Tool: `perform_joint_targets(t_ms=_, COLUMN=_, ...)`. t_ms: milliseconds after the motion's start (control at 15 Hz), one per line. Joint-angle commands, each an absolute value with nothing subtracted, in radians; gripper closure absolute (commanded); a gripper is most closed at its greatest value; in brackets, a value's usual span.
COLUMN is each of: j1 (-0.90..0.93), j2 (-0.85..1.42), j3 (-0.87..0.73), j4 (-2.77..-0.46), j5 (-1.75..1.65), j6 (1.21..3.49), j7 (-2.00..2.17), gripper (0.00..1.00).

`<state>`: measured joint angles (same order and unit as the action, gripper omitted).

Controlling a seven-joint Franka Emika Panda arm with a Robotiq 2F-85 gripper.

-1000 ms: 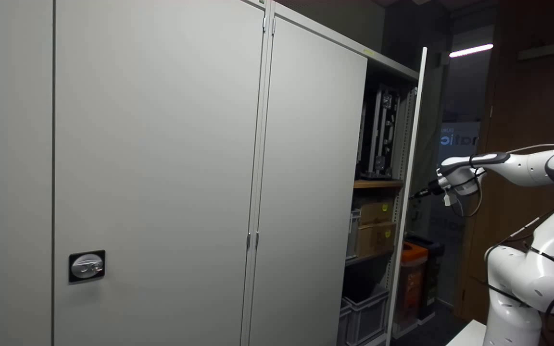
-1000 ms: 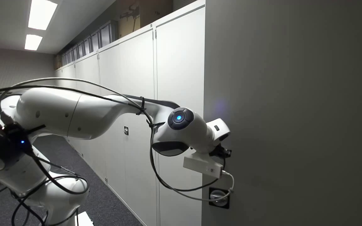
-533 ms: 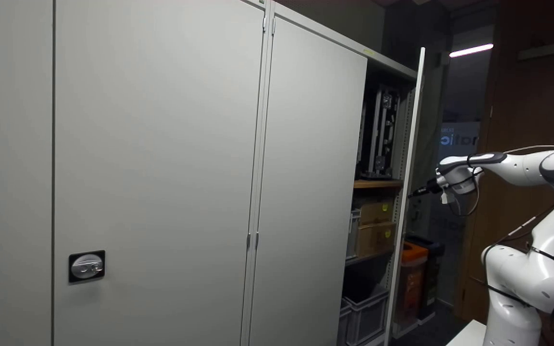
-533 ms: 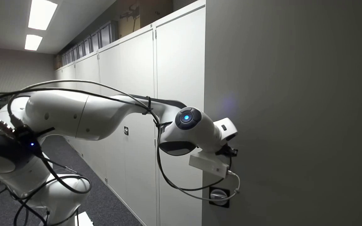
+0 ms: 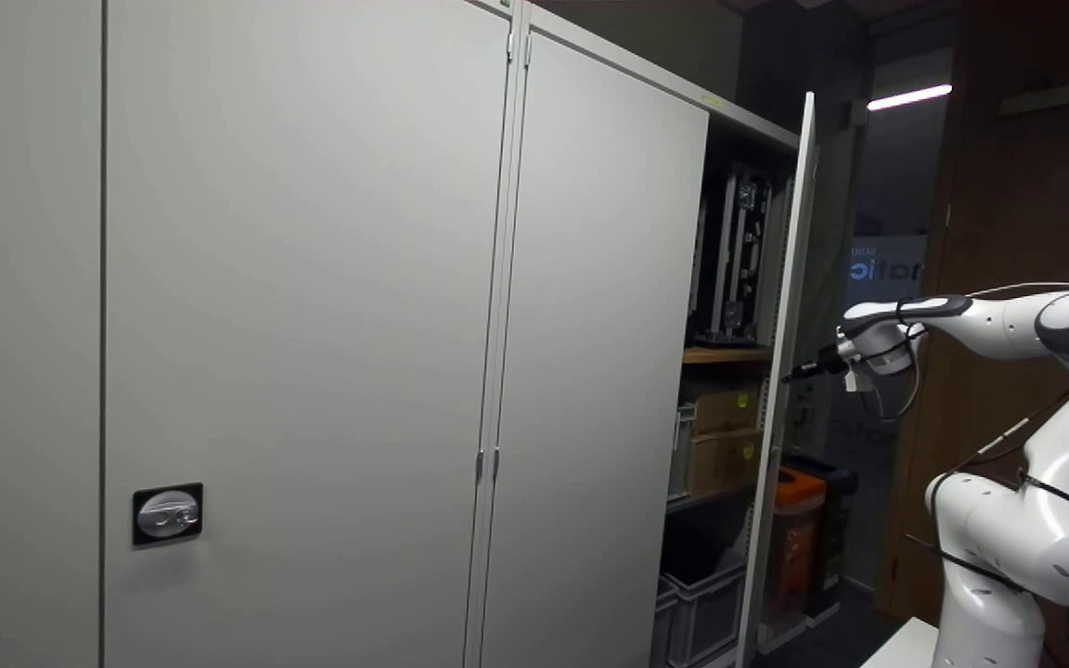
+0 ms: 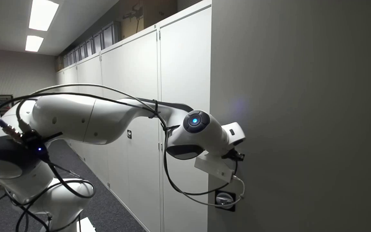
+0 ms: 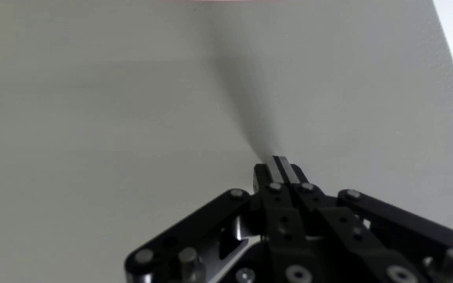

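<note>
1. Claw [image 7: 278, 159]: drawn fully together, fingertips [image 7: 274, 171] side by side, nothing held.
2. Cabinet door [image 6: 301, 106]: directly ahead of the claw. A shadow [image 7: 246, 106] on its face runs to the fingertips; contact appears likely but is unconfirmed.
3. Alignment: long axis of the cabinet door vertical; door ajar, angled out from the cabinet [image 5: 599, 325].
4. Offset: in an exterior view, claw above the lock handle [image 6: 224, 197]; in the wrist view, the door's edge [image 7: 452, 70] to the right.
</note>
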<state>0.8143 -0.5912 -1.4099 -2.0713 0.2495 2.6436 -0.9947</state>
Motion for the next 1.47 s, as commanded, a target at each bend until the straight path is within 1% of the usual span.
perform_joint_targets(t_ms=0, j1=0.866, j2=-0.610, j3=-1.433, j4=-2.030, j5=0.223, j6=2.628, j7=-0.945, gripper=1.00)
perform_joint_targets(t_ms=333, j1=0.856, j2=-0.606, j3=-1.431, j4=-2.040, j5=0.214, j6=2.638, j7=-0.908, gripper=1.00)
perform_joint_targets(t_ms=400, j1=0.824, j2=-0.614, j3=-1.414, j4=-2.073, j5=0.200, j6=2.648, j7=-0.922, gripper=0.99)
perform_joint_targets(t_ms=1400, j1=0.824, j2=-0.614, j3=-1.416, j4=-2.073, j5=0.197, j6=2.648, j7=-0.914, gripper=1.00)
